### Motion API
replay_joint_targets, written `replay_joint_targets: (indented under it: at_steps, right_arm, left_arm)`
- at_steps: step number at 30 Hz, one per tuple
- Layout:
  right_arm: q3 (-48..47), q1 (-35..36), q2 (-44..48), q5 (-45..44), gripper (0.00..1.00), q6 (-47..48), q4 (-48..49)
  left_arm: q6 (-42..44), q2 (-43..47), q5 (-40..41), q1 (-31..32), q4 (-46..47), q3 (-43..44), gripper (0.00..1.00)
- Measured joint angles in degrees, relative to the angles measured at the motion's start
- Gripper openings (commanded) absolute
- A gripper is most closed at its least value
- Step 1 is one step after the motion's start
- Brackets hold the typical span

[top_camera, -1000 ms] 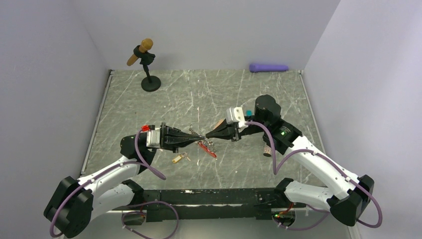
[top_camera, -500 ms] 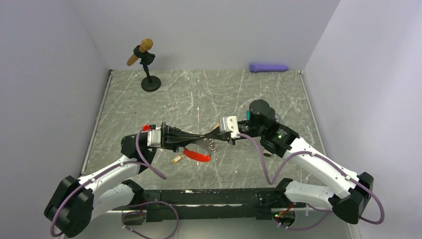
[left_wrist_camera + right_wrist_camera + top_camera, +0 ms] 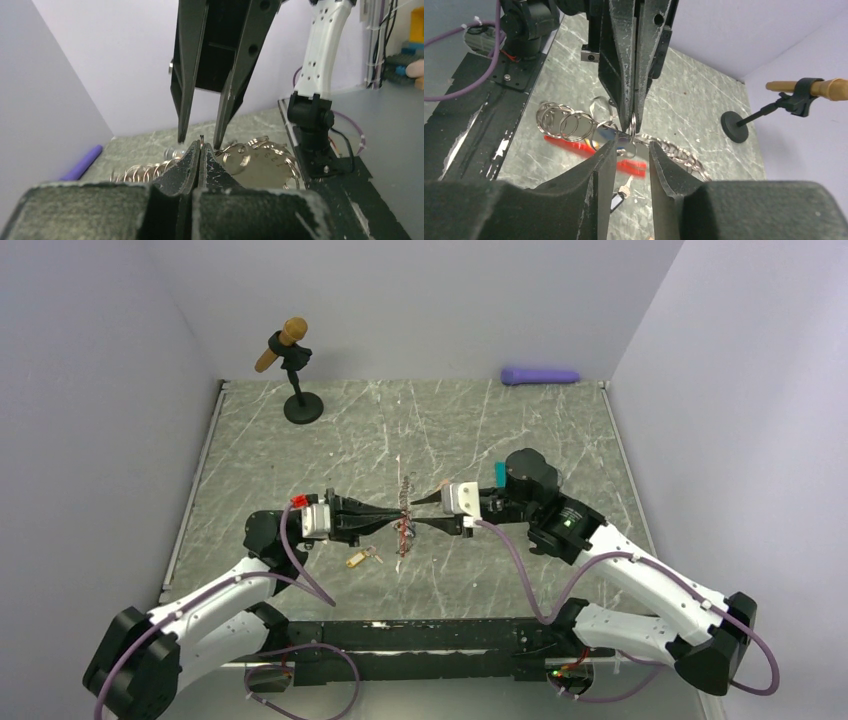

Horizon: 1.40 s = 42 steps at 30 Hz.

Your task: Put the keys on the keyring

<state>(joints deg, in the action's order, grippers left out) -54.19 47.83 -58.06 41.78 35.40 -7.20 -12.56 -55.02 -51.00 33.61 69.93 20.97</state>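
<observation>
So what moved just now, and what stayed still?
The right fingers opened. The keyring, lying slanted before, now makes a thin line where the fingers meet, the left fingers shut on it. The yellow-tagged key, microphone stand and purple stick stayed put.

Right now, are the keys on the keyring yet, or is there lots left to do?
Lots left, by the look of it. Done: the left claw is shut on one ring of the keyring. In hand: the right claw is open, its tips on either side of that same ring. Left: the yellow-tagged key lies by itself on the table, not threaded on. I can't make out any other keys clearly.
</observation>
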Motion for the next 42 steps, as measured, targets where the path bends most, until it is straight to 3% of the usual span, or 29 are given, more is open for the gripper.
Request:
replay_joint_targets:
  at_steps: [5,9,21,42]
  right_arm:
    - [0.00,0.00,2.27,-0.79,0.34,1.60,-2.47]
    - [0.17,0.00,2.47,-0.79,0.32,1.70,-3.04]
    - [2.69,0.00,2.47,-0.85,0.24,0.92,-2.67]
    - [7.96,1.20,3.04,-3.43,0.26,-2.05,2.54]
  left_arm:
    - [6.64,4.79,-0.13,0.00,-11.23,0.04,0.00]
    - [7.87,4.79,-0.33,0.00,-14.10,0.02,0.00]
    - [6.69,2.32,-2.16,0.00,-11.76,-0.28,0.00]
    - [3.45,-2.08,-5.22,0.00,-5.88,-0.28,0.00]
